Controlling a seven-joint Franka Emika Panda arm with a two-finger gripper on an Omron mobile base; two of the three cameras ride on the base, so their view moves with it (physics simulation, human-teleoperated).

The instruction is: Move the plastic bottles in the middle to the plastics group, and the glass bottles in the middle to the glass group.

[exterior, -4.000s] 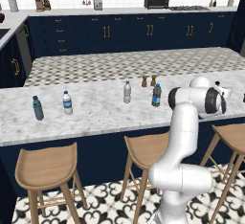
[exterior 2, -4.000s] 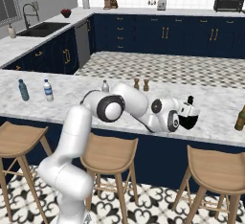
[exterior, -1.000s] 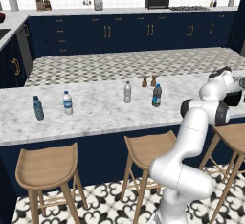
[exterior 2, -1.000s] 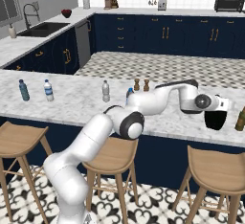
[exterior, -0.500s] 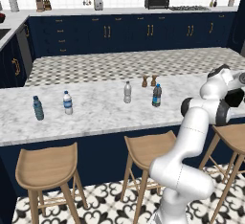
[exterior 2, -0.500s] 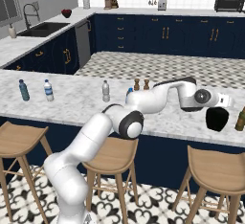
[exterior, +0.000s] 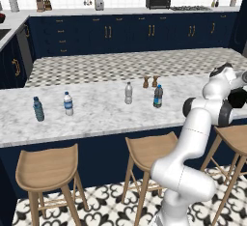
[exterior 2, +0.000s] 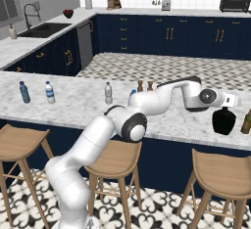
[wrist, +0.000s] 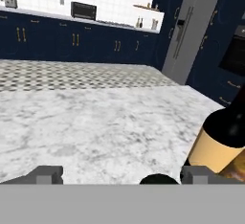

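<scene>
Jaws, clamped a second ago, now stand spread and lifted off the squat black bottle [exterior 2: 224, 121], left upright on the counter [exterior 2: 88, 106] beside the tan-labelled glass bottle [exterior 2: 246, 121], evidently its group.

Glossy black squat bottle [exterior 2: 224, 121] on grey-veined white marble counter [exterior 2: 73, 101] (navy cabinets [exterior 2: 147, 34] behind)

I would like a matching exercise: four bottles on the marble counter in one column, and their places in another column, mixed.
1. squat black bottle
2. teal-blue bottle
3. clear greyish bottle
4. dark bottle with blue label

A. at the counter's far left end
B. just left of the two small shakers
C. just below the open pincer
D. just right of the greyish bottle

Pairs: 1-C, 2-A, 3-B, 4-D
</scene>
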